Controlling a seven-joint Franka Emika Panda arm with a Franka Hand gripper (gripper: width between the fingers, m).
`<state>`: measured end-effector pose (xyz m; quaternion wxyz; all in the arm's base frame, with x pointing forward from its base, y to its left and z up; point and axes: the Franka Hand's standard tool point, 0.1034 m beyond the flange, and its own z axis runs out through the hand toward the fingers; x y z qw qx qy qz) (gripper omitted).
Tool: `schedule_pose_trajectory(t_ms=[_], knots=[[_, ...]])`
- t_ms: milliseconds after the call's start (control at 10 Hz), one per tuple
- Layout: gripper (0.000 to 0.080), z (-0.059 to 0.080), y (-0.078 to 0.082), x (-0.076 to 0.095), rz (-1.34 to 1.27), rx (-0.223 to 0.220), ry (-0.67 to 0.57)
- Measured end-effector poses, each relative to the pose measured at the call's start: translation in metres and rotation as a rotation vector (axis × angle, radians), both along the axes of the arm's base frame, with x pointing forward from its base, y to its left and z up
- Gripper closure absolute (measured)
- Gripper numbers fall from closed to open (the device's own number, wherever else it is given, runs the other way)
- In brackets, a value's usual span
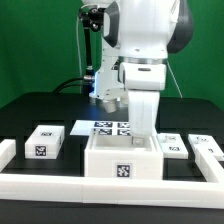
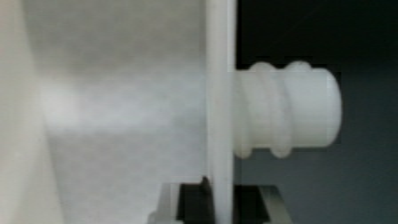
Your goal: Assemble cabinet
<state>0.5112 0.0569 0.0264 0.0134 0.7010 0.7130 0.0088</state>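
White cabinet (image 1: 122, 165) wall in tool (image 2: 221, 198)

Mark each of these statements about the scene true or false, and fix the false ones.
1. The cabinet shows a black-and-white tag on the side facing the exterior camera. True.
2. The table is white. False: it is black.
3. The marker board lies on top of the cabinet. False: it lies flat on the table, behind the cabinet.
4. In the wrist view, a ribbed white peg sticks out past a white panel. True.
5. A tagged white block lies to the exterior view's left of the cabinet. True.
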Motion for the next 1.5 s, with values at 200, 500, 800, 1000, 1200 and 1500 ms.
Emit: schedule_pose_trajectory(t_ms=[200, 500, 800, 1000, 1200, 1500], knots=[[0.0771, 0.003, 0.023, 0.007, -0.038, 0.016, -0.014], [0.0771, 0.001, 0.062, 0.011, -0.032, 0.032, -0.019], [0.0771, -0.001, 0.072, 0.011, 0.006, 0.026, -0.019], [0.0771, -0.001, 0.072, 0.011, 0.014, 0.023, -0.012], [0.068, -0.001, 0.071, 0.011, 0.01, 0.023, -0.012], [0.0361, -0.001, 0.071, 0.011, 0.008, 0.023, -0.011]])
